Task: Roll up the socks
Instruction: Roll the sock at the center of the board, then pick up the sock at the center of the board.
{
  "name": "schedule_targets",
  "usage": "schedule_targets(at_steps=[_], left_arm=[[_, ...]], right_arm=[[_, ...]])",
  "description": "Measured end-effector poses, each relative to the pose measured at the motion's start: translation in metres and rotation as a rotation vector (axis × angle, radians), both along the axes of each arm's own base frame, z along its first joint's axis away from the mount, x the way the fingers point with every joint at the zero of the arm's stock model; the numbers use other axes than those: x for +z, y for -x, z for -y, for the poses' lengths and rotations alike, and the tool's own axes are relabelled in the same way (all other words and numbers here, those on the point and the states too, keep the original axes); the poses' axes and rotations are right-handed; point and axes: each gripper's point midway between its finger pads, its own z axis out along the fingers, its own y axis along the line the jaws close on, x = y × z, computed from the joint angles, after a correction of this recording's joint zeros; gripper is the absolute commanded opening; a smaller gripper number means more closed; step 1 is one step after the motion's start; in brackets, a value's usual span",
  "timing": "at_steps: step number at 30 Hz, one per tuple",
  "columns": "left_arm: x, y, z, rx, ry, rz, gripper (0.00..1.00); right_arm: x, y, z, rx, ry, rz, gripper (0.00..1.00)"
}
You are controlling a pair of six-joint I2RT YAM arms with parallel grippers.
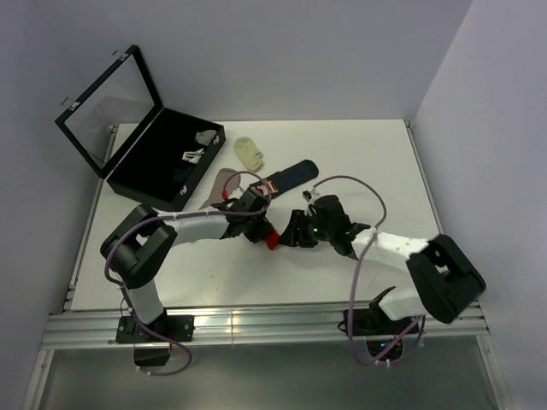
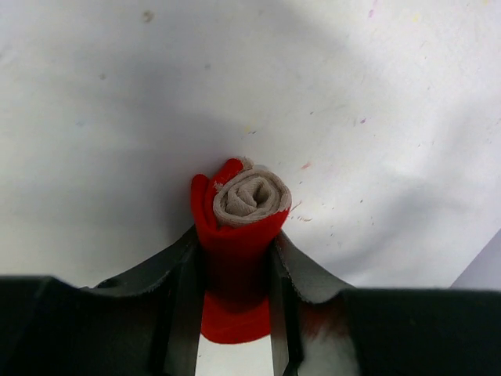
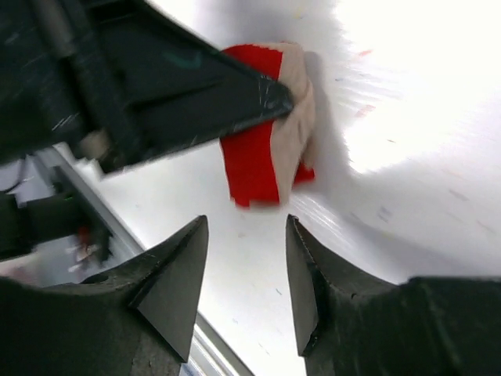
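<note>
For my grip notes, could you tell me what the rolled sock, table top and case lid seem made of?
The rolled sock: soft matte knit fabric, beige and red, folding in a spiral. The table top: hard smooth white board, perhaps laminate, with small marks. The case lid: clear pane, glass or plastic, in a black frame.

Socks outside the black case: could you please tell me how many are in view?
4: a pale-yellow sock beside the case, a navy sock mid-table, a pink sock beside the left arm, a rolled beige-and-red sock in the left hand. Others may be hidden.
</note>
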Motion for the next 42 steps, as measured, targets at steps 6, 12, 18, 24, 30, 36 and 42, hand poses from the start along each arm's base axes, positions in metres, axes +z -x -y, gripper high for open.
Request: schedule_targets(at_steps=[6, 12, 18, 24, 30, 36, 42], left_arm=[[-0.003, -0.011, 0.009, -0.026, -0.038, -0.007, 0.17], [-0.007, -0.016, 0.013, -0.060, -0.093, -0.025, 0.00], [-0.003, -0.019, 0.015, -0.081, -0.118, -0.016, 0.00], [0.004, -0.023, -0.003, -0.104, -0.253, 0.021, 0.00], [0.020, -0.038, -0.061, -0.111, -0.512, 0.022, 0.00], [0.071, -0.084, -0.116, -0.046, -0.586, 0.087, 0.00], [0.138, -0.143, -0.188, 0.097, -0.595, 0.193, 0.00]], right_arm=[[0.027, 0.000, 0.040, -0.088, 0.142, 0.139, 0.56], [0.061, 0.004, 0.066, -0.153, 0.170, 0.264, 0.57], [0.080, 0.012, 0.081, -0.182, 0.161, 0.327, 0.57], [0.091, 0.017, 0.091, -0.193, 0.165, 0.377, 0.57], [0.098, 0.019, 0.098, -0.196, 0.189, 0.391, 0.57], [0.133, 0.011, 0.102, -0.221, 0.196, 0.462, 0.57], [0.168, -0.001, 0.111, -0.278, 0.220, 0.527, 0.63]])
